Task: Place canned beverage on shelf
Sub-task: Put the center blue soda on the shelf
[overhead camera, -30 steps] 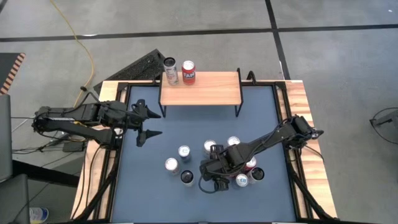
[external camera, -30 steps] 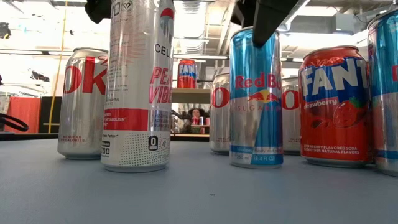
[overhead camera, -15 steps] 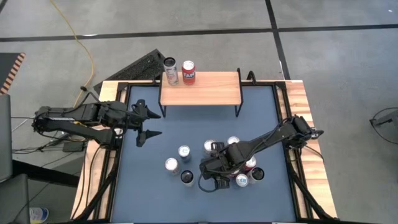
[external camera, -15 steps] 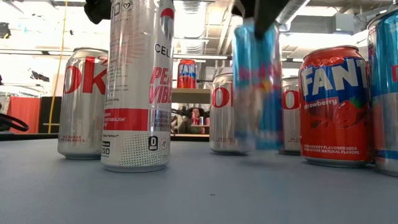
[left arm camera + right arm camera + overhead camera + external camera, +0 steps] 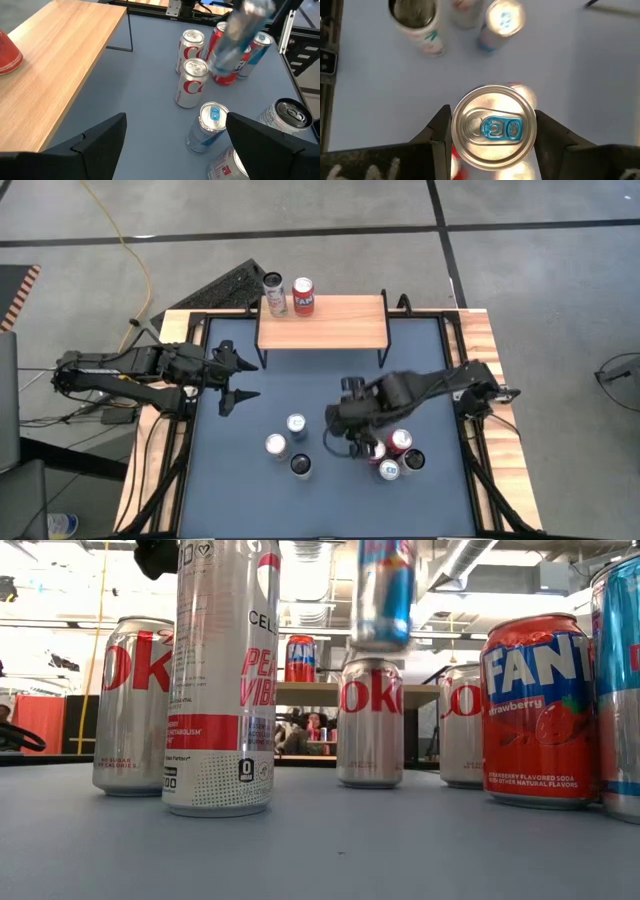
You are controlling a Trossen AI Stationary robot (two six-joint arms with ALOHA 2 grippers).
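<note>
With the right gripper (image 5: 492,131) clamped on the blue can (image 5: 493,125), one of its fingers (image 5: 438,131) on each side of the rim, the can hangs clear of the surface (image 5: 300,395), above the group of cans, in the middle of the right half. In the low view its base (image 5: 381,592) is higher than the tops of the cans standing behind it.

Judgement on the carry: keep the can upright and high enough to clear the other tops, then move it to the shelf (image 5: 340,325) on the far side. The bare wood to the right of the two cans already there looks like the spot. Lower it straight down and release only once the base is flat on the wood.

Left gripper (image 5: 243,376) waits at the left side of the surface, fingers apart, holding nothing.

Readable writing, low view: tall silver can (image 5: 221,675) "CEL", "PEA", "VIBE"; red can (image 5: 541,707) "FAN", "Strawberry"; silver cans (image 5: 370,720) with red "ok" letters. The lifted can's label is blurred.
</note>
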